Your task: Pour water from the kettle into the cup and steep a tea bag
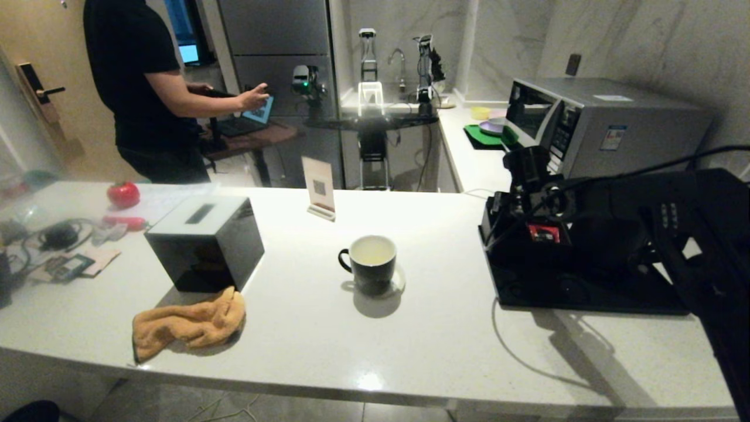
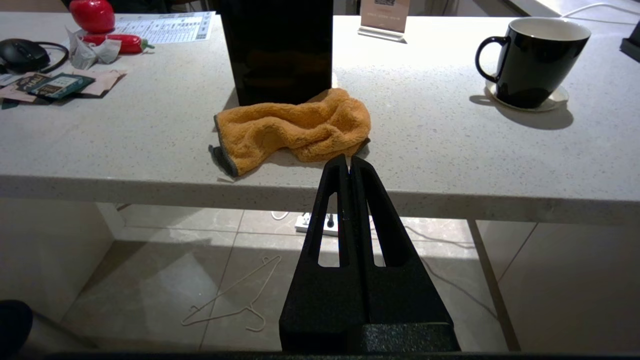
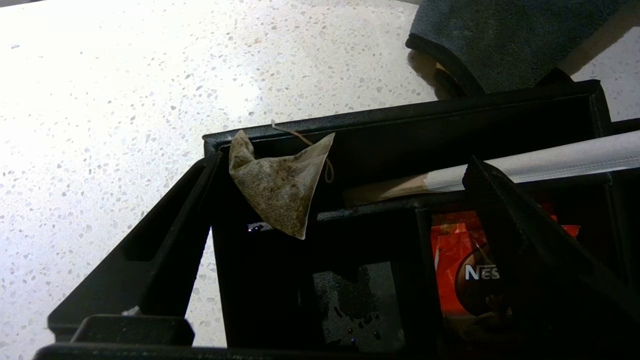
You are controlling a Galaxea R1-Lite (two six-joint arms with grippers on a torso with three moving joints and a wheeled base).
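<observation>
- Tea bag (image 3: 280,187) leans in a corner compartment of the black tray (image 3: 400,130), between the wide-open fingers of the right pincer (image 3: 340,195), untouched.
- Cup (image 1: 370,262) stands mid-surface on a coaster, pale water (image 1: 372,251) inside.
- Left pincer (image 2: 348,162) hangs shut and empty above the surface edge (image 2: 150,185), near an orange cloth (image 2: 295,127).

The right arm (image 1: 674,234) is bulky matte black, boxy in its links, with thin black cables looped over it and a row of small screws on one panel. Both hands — left hand (image 2: 349,165) and right hand (image 3: 345,200) — have black, grainy-textured wedge fingers, the left's pierced by long slots.
</observation>
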